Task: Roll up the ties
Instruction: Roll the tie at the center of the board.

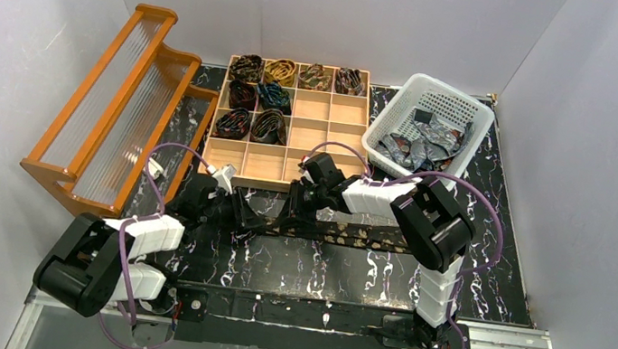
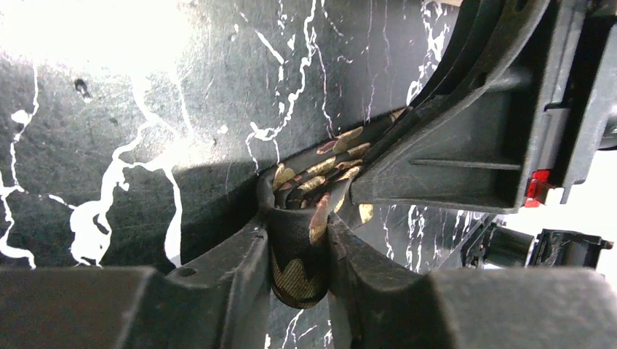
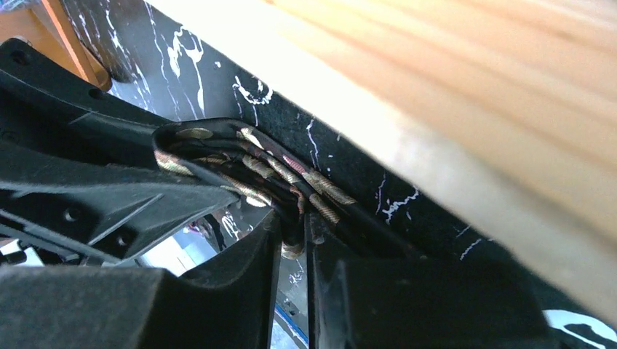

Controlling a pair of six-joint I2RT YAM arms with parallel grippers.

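Dark gold-patterned tie (image 2: 320, 171) pinched in left hand (image 2: 297, 233); right hand (image 3: 292, 222) also closed on it.

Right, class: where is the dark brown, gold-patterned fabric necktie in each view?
Top external: dark brown gold-patterned necktie, a strip across mid-table.
Left wrist: necktie bottom centre, folded.
Right wrist: necktie centre-left, bunched.
Shared landmark: black white-veined marble tabletop.
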